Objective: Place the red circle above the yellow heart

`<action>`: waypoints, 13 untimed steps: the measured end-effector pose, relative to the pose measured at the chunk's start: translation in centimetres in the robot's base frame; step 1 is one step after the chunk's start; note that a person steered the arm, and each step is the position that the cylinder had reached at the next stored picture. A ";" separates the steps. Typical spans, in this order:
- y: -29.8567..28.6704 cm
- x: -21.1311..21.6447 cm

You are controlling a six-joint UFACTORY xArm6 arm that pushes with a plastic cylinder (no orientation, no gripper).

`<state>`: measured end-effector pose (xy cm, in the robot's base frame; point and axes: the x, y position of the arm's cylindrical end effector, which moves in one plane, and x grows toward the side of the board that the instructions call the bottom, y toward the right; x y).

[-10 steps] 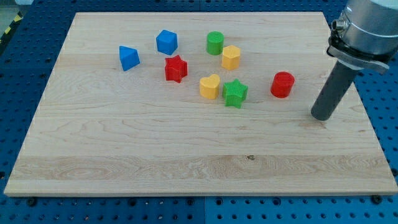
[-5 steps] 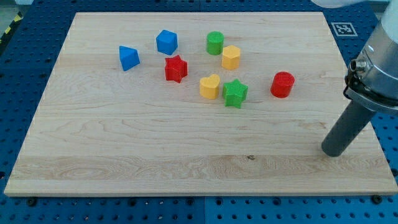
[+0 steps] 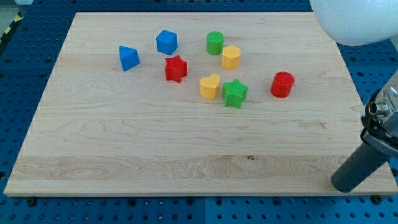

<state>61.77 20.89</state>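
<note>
The red circle (image 3: 282, 84) stands right of centre on the wooden board (image 3: 124, 149). The yellow heart (image 3: 209, 86) lies to its left, with the green star (image 3: 235, 93) touching the heart's right side and sitting between the two. My tip (image 3: 344, 185) rests at the board's bottom right corner, far below and to the right of the red circle, touching no block.
A red star (image 3: 176, 68) lies left of and above the heart. A yellow hexagon (image 3: 231, 57) and a green circle (image 3: 215, 43) sit above it. Two blue blocks (image 3: 166, 42) (image 3: 129, 58) lie at upper left. A white rounded arm part (image 3: 354, 18) shows at top right.
My tip has slid toward the view's bottom and a little right, from beside the red circle to the bottom right corner. No block has moved.
</note>
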 end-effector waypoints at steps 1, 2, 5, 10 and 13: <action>-0.1 -1.6; 0.0 -6.6; -1.1 -17.3; -6.0 -20.7; -6.7 -16.3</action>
<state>45.51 14.23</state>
